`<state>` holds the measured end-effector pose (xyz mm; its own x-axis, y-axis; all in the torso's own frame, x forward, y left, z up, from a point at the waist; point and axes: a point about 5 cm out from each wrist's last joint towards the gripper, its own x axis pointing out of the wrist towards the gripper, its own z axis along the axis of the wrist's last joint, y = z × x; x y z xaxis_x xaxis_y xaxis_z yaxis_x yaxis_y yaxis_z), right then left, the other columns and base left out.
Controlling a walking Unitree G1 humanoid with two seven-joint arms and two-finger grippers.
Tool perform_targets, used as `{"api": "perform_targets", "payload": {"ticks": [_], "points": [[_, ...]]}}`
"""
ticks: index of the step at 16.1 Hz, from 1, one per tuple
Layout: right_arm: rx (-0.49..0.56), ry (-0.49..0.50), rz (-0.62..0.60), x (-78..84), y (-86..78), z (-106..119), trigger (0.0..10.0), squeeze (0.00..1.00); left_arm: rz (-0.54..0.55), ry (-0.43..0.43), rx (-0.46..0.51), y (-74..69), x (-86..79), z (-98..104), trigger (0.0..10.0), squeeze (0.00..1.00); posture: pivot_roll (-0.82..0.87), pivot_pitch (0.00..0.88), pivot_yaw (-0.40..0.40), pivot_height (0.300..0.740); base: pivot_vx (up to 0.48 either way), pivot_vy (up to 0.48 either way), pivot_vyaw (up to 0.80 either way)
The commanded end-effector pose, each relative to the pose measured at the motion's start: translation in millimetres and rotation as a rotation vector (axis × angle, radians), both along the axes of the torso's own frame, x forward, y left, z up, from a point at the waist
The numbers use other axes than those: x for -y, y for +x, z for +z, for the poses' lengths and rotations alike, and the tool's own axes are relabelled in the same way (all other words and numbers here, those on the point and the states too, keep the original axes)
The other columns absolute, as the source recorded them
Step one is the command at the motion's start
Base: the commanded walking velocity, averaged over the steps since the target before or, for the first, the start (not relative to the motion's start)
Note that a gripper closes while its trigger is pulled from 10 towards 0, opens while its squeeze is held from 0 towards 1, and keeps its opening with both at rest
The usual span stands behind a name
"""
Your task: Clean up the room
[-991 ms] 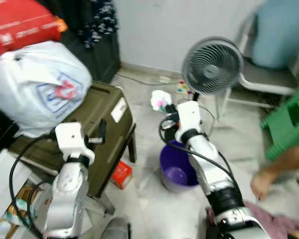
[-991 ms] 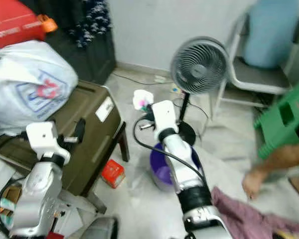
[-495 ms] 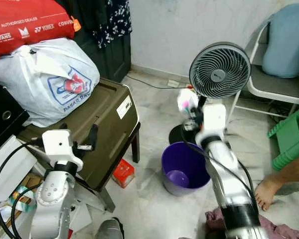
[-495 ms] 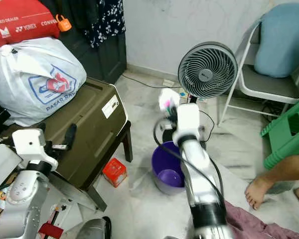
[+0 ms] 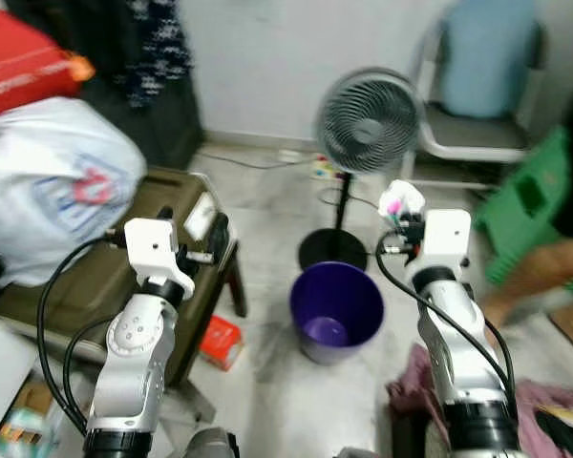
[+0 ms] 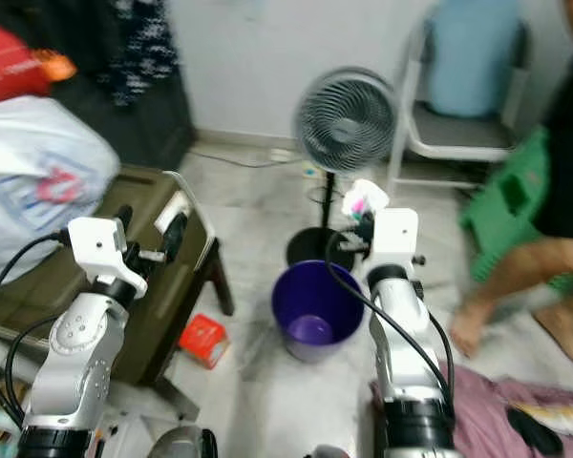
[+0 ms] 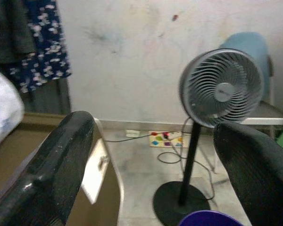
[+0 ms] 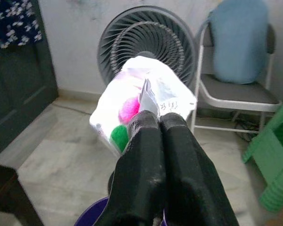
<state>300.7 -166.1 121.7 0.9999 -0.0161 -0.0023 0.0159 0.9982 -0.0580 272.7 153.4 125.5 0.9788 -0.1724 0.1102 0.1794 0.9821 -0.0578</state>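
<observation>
The right tool (image 8: 158, 122) has its two black fingers pressed together on the crumpled white plastic wrapper with pink and green print (image 8: 144, 101), pinching it by its lower edge so the bulk stands above the fingertips; held out at chest height, it sits high up, short of and to the right of the round purple plastic bin (image 5: 336, 310), which looks like the place meant to take it (the arm probably needs to reach forward and left toward the bin's mouth before letting go). The left tool (image 7: 151, 155) hangs with its fingers wide apart, gripping nothing, beside the olive-brown chest (image 5: 86, 277) that carries a bulging white plastic bag (image 5: 53, 186). Around the bin lie a small red box (image 5: 220, 339) on the marble floor (image 5: 267, 210), and the grey pedestal fan (image 5: 368, 119) stands close behind it, its black base nearly touching the bin. A person's bare leg (image 6: 501, 277) and a green plastic stool (image 6: 511, 205) crowd the right side, with pinkish cloth (image 6: 497, 415) on the floor.
</observation>
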Motion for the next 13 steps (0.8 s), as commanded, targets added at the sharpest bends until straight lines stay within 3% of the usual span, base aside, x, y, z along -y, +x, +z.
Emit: {"api": "perform_targets", "payload": {"ticks": [1,2,7,13], "points": [[0.009,0.009,0.037,-10.1,5.8,6.2,10.0,0.0,0.015,-0.005,0.02,-1.4,-4.7,5.3,10.0,0.0,-0.01,0.046,0.013,0.74,0.0,0.0,-0.8],[0.01,0.012,0.048,-12.8,7.3,7.1,10.0,0.0,0.022,-0.002,0.026,-2.0,-4.9,6.6,10.0,0.0,-0.01,0.046,0.013,0.74,0.0,0.0,-0.8],[0.021,0.031,0.116,-34.5,16.4,12.7,10.0,0.0,0.004,0.006,0.023,-12.9,-4.2,7.7,10.0,0.0,0.04,0.084,-0.004,0.74,0.0,0.0,0.0],[0.011,0.015,0.146,-41.5,20.6,8.9,10.0,0.0,-0.025,-0.02,0.018,-10.9,0.2,7.1,10.0,0.0,0.05,0.069,-0.004,0.74,0.0,0.0,0.0]]}}
